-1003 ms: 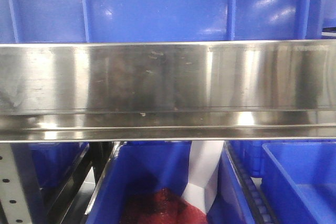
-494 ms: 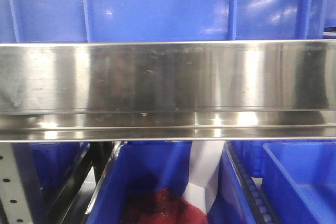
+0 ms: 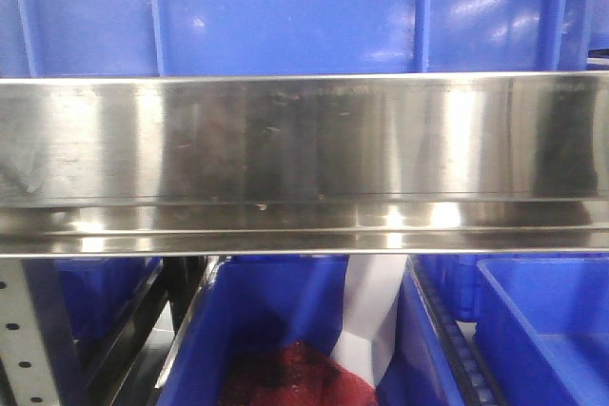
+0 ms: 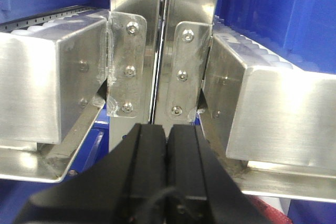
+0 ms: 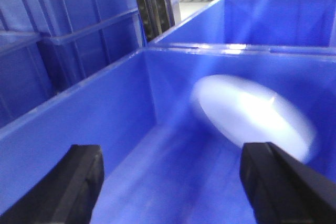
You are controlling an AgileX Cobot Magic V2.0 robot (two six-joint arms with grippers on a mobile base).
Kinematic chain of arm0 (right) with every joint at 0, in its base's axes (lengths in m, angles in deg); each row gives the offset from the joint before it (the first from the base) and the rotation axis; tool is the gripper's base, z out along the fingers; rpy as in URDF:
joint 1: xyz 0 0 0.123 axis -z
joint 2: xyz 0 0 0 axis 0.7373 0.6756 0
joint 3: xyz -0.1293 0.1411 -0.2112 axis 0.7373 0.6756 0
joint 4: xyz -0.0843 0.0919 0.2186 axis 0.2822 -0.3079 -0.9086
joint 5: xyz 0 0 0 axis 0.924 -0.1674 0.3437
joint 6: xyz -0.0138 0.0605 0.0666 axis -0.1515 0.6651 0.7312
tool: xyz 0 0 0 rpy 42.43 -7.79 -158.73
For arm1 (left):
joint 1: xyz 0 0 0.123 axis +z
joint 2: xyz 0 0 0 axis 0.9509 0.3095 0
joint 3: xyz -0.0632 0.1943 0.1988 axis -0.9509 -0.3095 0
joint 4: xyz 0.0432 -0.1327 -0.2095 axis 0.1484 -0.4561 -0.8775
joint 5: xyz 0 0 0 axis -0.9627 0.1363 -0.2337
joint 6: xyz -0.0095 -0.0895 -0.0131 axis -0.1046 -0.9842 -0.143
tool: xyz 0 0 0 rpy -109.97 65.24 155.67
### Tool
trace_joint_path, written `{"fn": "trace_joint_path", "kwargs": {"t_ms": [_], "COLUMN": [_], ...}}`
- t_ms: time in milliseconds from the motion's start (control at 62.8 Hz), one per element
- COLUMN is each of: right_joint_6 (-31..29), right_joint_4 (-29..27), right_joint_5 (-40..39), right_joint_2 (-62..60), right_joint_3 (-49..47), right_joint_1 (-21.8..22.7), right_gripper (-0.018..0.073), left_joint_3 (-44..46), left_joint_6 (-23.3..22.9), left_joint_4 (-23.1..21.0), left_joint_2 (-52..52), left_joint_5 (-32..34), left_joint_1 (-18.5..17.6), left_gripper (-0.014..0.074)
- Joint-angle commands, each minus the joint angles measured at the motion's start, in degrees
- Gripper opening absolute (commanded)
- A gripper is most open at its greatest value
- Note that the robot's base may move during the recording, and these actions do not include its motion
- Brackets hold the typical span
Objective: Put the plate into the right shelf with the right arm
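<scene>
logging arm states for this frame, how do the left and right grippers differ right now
The left gripper has its fingers pressed together; the right gripper has its fingers spread wide. The left gripper faces steel shelf posts; the right gripper points into a blue bin holding the white plate, which is blurred and clear of its fingers. Both have black fingers.

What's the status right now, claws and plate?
Right claw open, empty. Left claw shut. Plate blurred, inside blue bin, apart from claw. Nothing seen in the way.
</scene>
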Motion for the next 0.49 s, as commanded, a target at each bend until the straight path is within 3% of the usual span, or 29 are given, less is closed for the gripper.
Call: {"fn": "trace_joint_path", "kwargs": {"t_ms": [0,175,255,334,478], "right_joint_6": [-0.6,-0.6,-0.6,-0.6,-0.6], "right_joint_4": [-0.3,-0.3,-0.3,-0.3,-0.1], "right_joint_5": [-0.1,9.2,13.4,18.1,26.0], "right_joint_2": [-4.8,-11.0,-14.3,-18.2,-24.7], "right_joint_3": [-2.6,-2.6,-2.6,-2.5,-2.5], "right_joint_1": [0.0,2.0,3.0,3.5,3.9], "right_gripper": [0.0633,0.0629,0.0581,0.0449,0.0050], "left_joint_3": [-0.6,-0.6,-0.6,-0.6,-0.6], "left_joint_6": [-0.3,-0.3,-0.3,-0.3,-0.3], "left_joint_4": [-0.1,-0.1,-0.1,-0.1,-0.1], "left_joint_2": [-0.1,-0.1,-0.1,-0.1,-0.1], "left_joint_5": [4.9,4.9,4.9,4.9,4.9], "left_joint_1": [-0.4,-0.4,-0.4,-0.4,-0.4], "left_gripper": [-0.0047,-0.0047,-0.0047,-0.0047,-0.0047]}}
